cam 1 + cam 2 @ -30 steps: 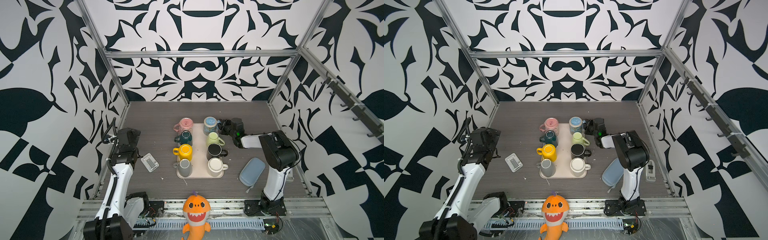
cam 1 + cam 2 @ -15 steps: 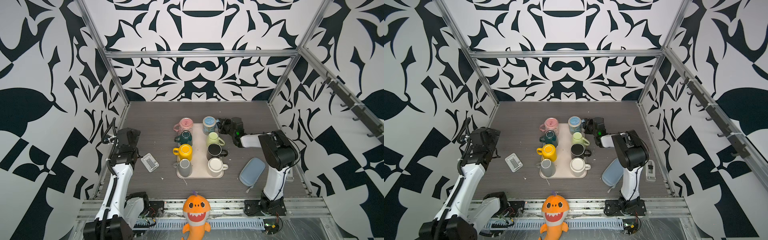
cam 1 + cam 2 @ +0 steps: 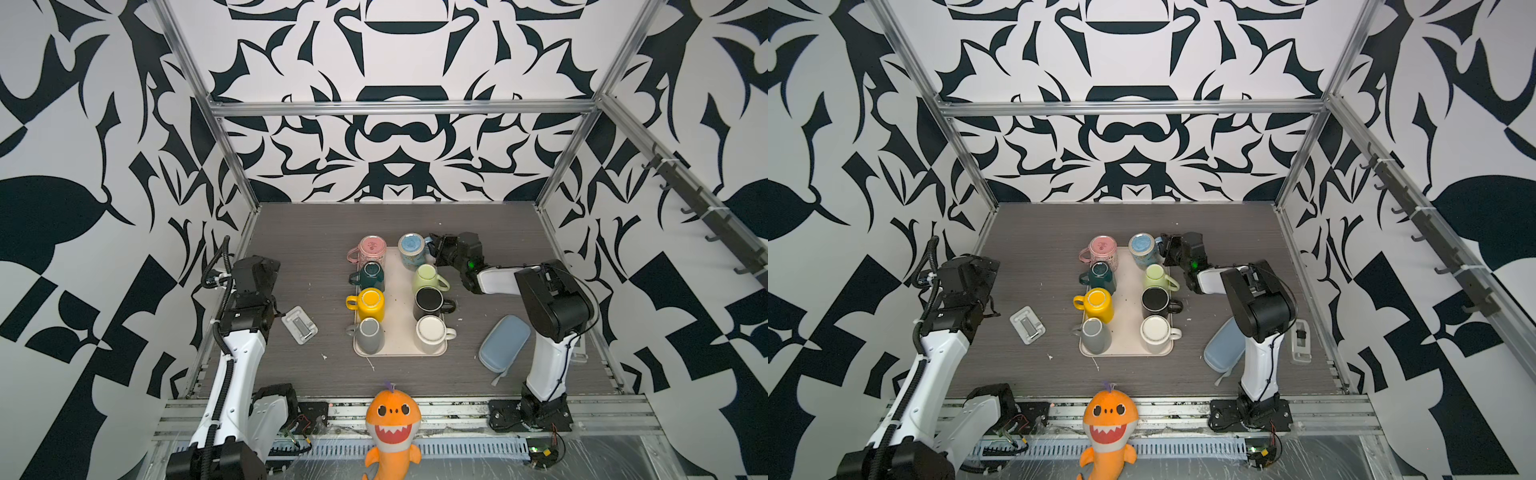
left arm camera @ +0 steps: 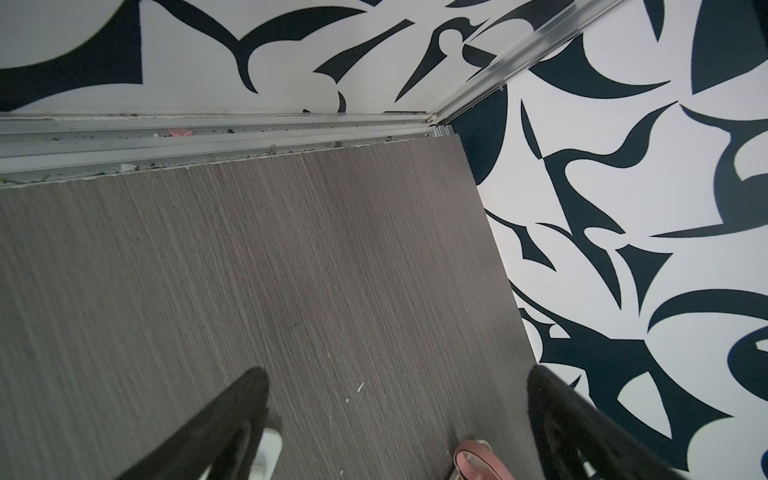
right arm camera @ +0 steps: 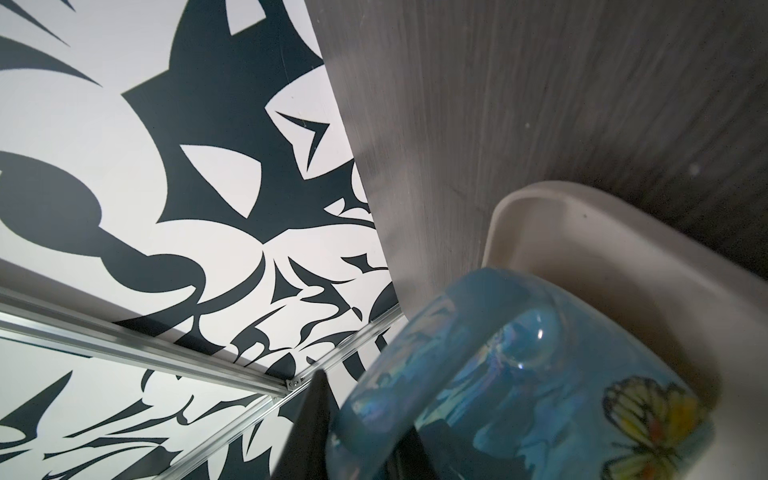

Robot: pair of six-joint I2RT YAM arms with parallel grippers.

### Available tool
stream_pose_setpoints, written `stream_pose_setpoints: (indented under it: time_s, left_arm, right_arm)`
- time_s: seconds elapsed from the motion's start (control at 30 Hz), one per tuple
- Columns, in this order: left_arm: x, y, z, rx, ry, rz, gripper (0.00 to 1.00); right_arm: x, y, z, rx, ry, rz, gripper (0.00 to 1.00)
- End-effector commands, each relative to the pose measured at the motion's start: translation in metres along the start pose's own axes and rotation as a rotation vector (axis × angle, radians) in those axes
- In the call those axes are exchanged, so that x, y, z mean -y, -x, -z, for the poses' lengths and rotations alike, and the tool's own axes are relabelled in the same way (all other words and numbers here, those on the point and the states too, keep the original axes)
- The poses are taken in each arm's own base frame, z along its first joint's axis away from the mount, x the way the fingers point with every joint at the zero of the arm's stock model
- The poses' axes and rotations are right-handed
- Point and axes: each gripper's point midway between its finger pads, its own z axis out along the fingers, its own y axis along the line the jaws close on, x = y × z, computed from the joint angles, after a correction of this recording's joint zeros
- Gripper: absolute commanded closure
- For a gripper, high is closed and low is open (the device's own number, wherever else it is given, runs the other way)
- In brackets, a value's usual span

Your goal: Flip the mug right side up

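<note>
The dark wood-grain table (image 3: 316, 232) fills the floor of the patterned booth, and at its middle lies the cream tray (image 3: 397, 286) with eight mugs in two columns. Off to the right of the tray, a pale blue case (image 3: 503, 343) rests flat on the table; at the near edge an orange shark plush (image 3: 392, 428) sits on the rail. Over on the left, a small grey device (image 3: 299, 324) lies near the left arm.

On the tray now: the pink mug (image 3: 371, 248), teal mug (image 3: 370, 274), yellow mug (image 3: 370, 303) and grey mug (image 3: 369, 334) run down the left column, all showing their bases. In the right column the green mug (image 3: 428, 277), black mug (image 3: 430, 302) and white mug (image 3: 432, 332) stand below the blue mug (image 3: 411, 248), which is held base up at the tray's far right corner in both top views.

The right gripper (image 3: 434, 249) reaches in from the right, and it is clamped narrow on the blue mug's handle (image 5: 449, 374), the dark fingers (image 5: 311, 419) pinching either side in the right wrist view, a butterfly print showing on the glaze. The mug's rim hangs just above the tray.

The left gripper (image 4: 395, 415) hangs at the left side, spread wide with nothing between its fingers (image 4: 232, 419), only bare table below.
</note>
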Motion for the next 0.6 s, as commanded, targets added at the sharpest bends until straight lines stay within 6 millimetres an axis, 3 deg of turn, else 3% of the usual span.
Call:
stream_pose_setpoints:
  time_s: [0.0, 0.57]
  left_arm:
    - [0.002, 0.007, 0.006, 0.024, 0.0, 0.001, 0.0]
    - [0.004, 0.007, 0.007, 0.019, -0.008, 0.001, 0.0]
  right_arm:
    - [-0.053, -0.029, 0.002, -0.079, 0.146, 0.091, 1.0]
    - [-0.064, -0.045, 0.003, -0.132, 0.189, 0.166, 1.0]
